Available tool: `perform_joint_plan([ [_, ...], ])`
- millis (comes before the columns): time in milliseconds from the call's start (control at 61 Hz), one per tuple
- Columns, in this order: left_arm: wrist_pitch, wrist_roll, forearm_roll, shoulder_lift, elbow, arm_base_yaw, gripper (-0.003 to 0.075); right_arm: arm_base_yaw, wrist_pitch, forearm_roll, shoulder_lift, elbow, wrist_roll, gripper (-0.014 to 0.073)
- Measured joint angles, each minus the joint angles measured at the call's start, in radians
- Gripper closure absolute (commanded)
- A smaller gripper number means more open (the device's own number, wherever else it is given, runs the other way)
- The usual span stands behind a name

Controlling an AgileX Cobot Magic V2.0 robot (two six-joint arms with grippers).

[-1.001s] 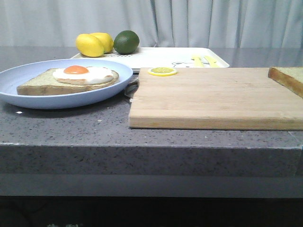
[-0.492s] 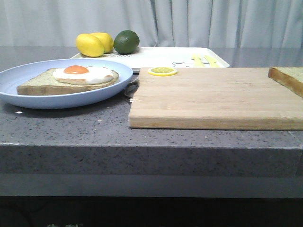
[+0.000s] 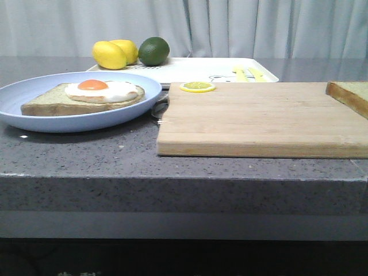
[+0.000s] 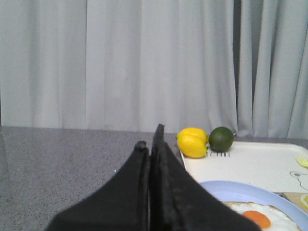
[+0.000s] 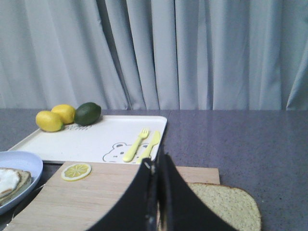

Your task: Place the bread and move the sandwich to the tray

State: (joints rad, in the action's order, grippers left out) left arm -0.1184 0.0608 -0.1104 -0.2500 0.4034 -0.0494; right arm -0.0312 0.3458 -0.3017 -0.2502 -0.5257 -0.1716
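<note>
The sandwich [image 3: 86,95], bread with a fried egg, lies on a round light-blue plate [image 3: 34,118] at the left; the left wrist view shows its egg [image 4: 262,219]. The plain bread [image 3: 351,95] lies on the right end of the wooden cutting board [image 3: 259,118] and shows in the right wrist view [image 5: 228,204]. The white tray [image 3: 195,69] with yellow cutlery [image 3: 248,73] stands behind the board. Neither gripper shows in the front view. My left gripper [image 4: 150,142] is shut and empty, near the plate. My right gripper [image 5: 156,163] is shut and empty, raised in front of the board and the bread.
Two lemons [image 3: 115,53] and an avocado [image 3: 153,50] sit at the tray's far left corner. A lemon slice [image 3: 197,87] lies on the board's far left corner. Grey curtains hang behind. The counter's front edge drops off just before the board.
</note>
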Motion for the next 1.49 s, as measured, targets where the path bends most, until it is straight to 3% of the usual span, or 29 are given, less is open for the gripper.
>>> perform_joint_plan([
  [230, -0.02, 0.0, 0.0, -0.252, 0.101, 0.0, 0.074, 0.0, 0.047, 0.0, -0.218, -0.09, 0.0, 0.0647],
  [328, -0.011, 0.0, 0.0, -0.273, 0.106, 0.0, 0.0725, 0.0, 0.049, 0.0, -0.233, -0.092, 0.0, 0.0577],
  [443, -0.004, 0.0, 0.0, -0.273, 0.106, 0.0, 0.0565, 0.0, 0.049, 0.0, -0.233, -0.092, 0.0, 0.0347],
  [591, 0.0, 0.0, 0.0, -0.273, 0.106, 0.0, 0.023, 0.0, 0.052, 0.002, -0.233, -0.092, 0.0, 0.0008],
  [673, 0.0, 0.0, 0.0, -0.273, 0.106, 0.0, 0.012, 0.0, 0.052, 0.002, -0.233, -0.092, 0.0, -0.0073],
  [1066, 0.001, 0.0, 0.0, -0.273, 0.106, 0.0, 0.0122, 0.019, 0.121, 0.004, -0.352, -0.169, 0.032, -0.0048],
  [1493, 0.001, 0.0, 0.0, -0.273, 0.106, 0.0, 0.0122, 0.312, 0.371, 0.09, -0.864, -0.453, 0.149, -0.0048],
])
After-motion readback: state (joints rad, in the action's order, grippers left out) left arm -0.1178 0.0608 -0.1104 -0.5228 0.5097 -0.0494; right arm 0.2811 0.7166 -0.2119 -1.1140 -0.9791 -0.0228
